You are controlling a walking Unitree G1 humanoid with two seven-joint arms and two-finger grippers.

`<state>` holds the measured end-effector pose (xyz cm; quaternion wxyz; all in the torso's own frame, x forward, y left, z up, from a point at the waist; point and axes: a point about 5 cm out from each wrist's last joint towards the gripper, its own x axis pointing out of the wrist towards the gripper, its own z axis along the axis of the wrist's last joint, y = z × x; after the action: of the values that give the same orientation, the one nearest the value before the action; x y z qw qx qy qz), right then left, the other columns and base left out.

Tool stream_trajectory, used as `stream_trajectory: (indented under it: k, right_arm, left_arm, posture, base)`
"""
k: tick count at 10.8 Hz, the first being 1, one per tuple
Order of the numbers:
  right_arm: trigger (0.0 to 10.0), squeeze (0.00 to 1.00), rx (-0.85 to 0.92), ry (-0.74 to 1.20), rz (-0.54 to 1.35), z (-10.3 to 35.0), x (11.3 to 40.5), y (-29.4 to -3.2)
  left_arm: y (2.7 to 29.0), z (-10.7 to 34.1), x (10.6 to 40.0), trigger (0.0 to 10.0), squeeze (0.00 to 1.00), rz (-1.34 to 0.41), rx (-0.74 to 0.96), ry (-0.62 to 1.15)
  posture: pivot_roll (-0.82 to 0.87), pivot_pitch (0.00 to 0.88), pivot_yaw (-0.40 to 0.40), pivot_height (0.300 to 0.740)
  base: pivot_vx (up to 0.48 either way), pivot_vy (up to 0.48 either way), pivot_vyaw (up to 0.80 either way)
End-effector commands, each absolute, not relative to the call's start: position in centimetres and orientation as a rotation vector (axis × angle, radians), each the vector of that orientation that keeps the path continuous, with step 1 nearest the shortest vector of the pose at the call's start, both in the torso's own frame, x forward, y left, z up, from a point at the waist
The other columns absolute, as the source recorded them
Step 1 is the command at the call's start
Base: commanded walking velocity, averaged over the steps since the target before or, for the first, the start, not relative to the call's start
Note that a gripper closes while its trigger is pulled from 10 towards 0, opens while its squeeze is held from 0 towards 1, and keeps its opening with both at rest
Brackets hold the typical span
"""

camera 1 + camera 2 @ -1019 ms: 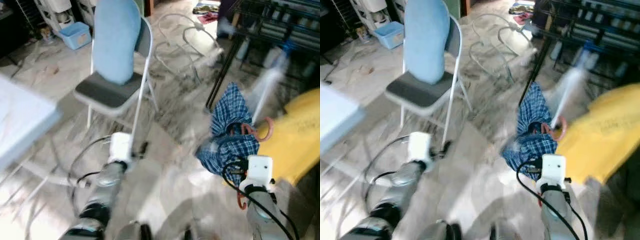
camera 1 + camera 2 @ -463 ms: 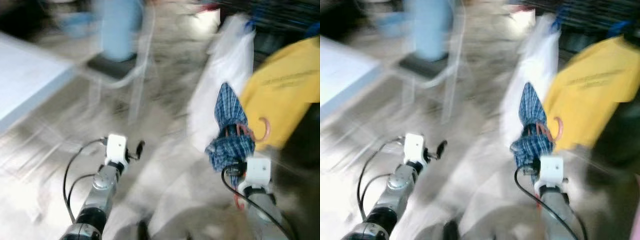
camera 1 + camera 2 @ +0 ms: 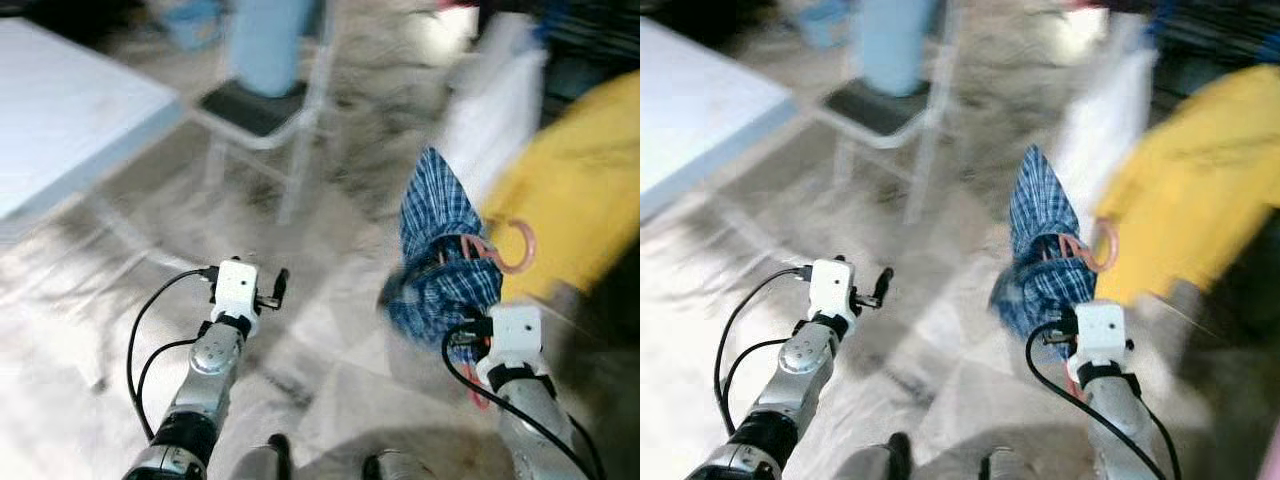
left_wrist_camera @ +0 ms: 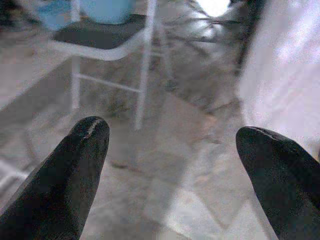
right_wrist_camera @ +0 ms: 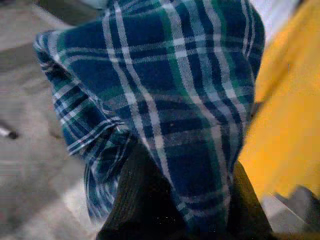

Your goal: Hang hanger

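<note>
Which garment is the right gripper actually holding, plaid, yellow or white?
The plaid one, bunched on its pink hanger at the right gripper; the yellow and white hang beyond.

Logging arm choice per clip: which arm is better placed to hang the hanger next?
Right, most likely. The right gripper is shut on the pink hanger with the blue plaid shirt, next to the hanging yellow garment. The left gripper is open and holds nothing, over bare floor.
</note>
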<state>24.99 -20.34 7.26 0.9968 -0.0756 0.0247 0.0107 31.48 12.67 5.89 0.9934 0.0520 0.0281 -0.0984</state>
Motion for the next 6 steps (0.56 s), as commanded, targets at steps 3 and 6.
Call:
stream_trajectory:
  k: [3, 6]
  right_arm:
    - [10.0, 0.0, -0.145, 0.017, 0.095, 8.4, 25.3, -19.1]
    - [10.0, 0.0, -0.123, -0.041, 0.298, 11.1, 26.5, -16.9]
  left_arm:
    - [11.7, 5.8, 30.9, 10.0, 0.0, -0.318, 0.196, 0.034]
    - [10.3, 7.0, 30.9, 10.0, 0.0, -0.448, 0.272, -0.063]
  posture:
    - [-0.18, 0.206, 0.053, 0.74]
    - [-0.18, 0.205, 0.047, 0.74]
  base:
    - [0.0, 0.0, 0.8]
    - [0.0, 0.0, 0.8]
